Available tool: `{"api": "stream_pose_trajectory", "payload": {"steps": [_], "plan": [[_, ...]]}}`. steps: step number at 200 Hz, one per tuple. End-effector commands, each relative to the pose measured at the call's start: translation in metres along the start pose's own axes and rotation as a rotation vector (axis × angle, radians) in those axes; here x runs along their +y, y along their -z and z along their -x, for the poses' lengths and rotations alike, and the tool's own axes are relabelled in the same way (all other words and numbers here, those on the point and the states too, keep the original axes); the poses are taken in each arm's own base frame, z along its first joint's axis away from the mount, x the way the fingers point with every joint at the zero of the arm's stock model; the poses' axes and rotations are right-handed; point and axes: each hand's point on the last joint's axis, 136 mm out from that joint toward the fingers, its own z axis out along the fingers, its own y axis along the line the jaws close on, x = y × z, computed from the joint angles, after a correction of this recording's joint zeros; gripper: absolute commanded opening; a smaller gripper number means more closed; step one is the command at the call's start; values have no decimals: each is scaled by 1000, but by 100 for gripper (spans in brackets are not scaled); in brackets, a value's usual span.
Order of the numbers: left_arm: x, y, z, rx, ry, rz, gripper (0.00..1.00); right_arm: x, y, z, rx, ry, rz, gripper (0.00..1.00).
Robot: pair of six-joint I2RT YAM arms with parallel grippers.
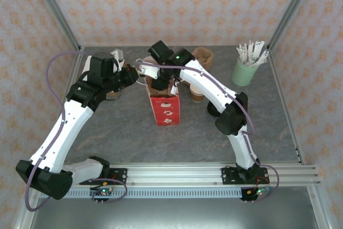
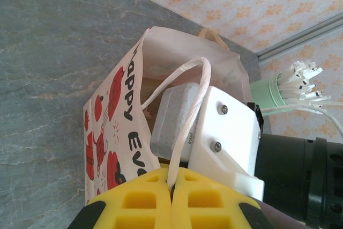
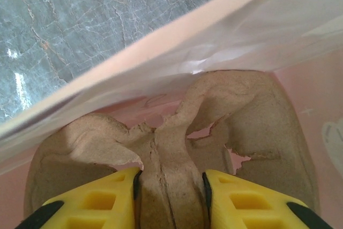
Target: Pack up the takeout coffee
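Closest in, the right pincer [image 3: 171, 186] is pinching the centre ridge of a brown pulp tray [image 3: 252, 127], one pad pressing each side of the ridge. The tray is hanging just ahead of the fingers, inside the pink interior of the bag [image 3: 225, 36]. The left pincer [image 2: 172, 183] is pressed together on the bag's white twisted handle [image 2: 190, 116], which is looping up and away from its tips.

The step looks like seating the tray in the bag. To do it well, the left pincer should be pulling the handle taut and outward so the mouth is staying wide. The right one should be letting go only once the tray is lying level on the bottom, wells upward.

The right wrist view is giving the grip and the tray's torn edge. The left wrist view is giving the handle and the bag's printed side.

Farther off, the overhead view is adding the takeout coffee [image 1: 196, 94]. It is standing on the table just to the right of the right pincer, outside the bag, not yet packed.
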Motion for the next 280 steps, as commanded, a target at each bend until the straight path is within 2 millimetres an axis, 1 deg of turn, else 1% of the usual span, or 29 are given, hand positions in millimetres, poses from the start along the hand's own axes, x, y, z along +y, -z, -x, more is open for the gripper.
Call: {"api": "stream_pose_trajectory", "payload": {"steps": [1,42,84,109,161,198,245,280], "plan": [[-16,6,2,-12,-8,-67,0,0,-21,-9,70,23,-7,32],[-9,12,4,-30,-17,-27,0,3,-24,-25,127,45,-5,32],[6,14,3,-42,-6,47,0,-2,-19,-35,101,0,9,32],[16,13,1,-34,-4,92,0,-6,-11,-35,35,-81,54,32],[27,14,-1,-26,-10,145,0,-8,-1,-35,-38,-127,59,32],[25,16,1,-32,-10,140,0,-8,-9,-49,21,-116,47,33],[13,14,4,-30,-10,86,0,-1,-32,-56,85,-89,60,32],[10,12,4,-25,-7,73,0,2,-46,-64,123,-89,75,33]]}}
